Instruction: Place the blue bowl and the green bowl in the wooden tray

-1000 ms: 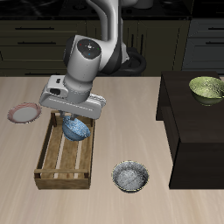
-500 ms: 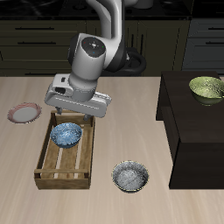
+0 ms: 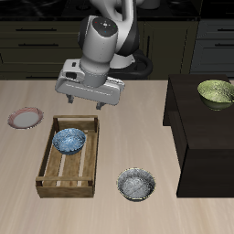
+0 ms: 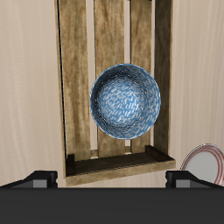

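I see the blue bowl [image 3: 69, 140] sitting upright on the slats of the wooden tray [image 3: 47, 179], toward the end farther from the table's front edge. In the wrist view the same bowl [image 4: 125, 100] rests alone in the tray [image 4: 73, 87], with nothing touching it.

A second ago the gripper [image 3: 88, 99] was low over the tray with the bowl between its fingers; half a second ago the bowl already lay on the slats. Now the gripper has risen well clear above the tray's far end. Its fingers [image 4: 39, 178] stand wide apart and hold nothing, so I read it as released.

I judge the first half of the task done. The green bowl [image 3: 216, 91] sits on the dark raised cabinet [image 3: 187, 114] on the table, well apart from the tray. My next move would be to lift the arm and draw it back.

A grey-silver speckled bowl [image 3: 137, 184] near the table's front edge and a pink-rimmed plate [image 3: 25, 118] beside the tray are not my concern.
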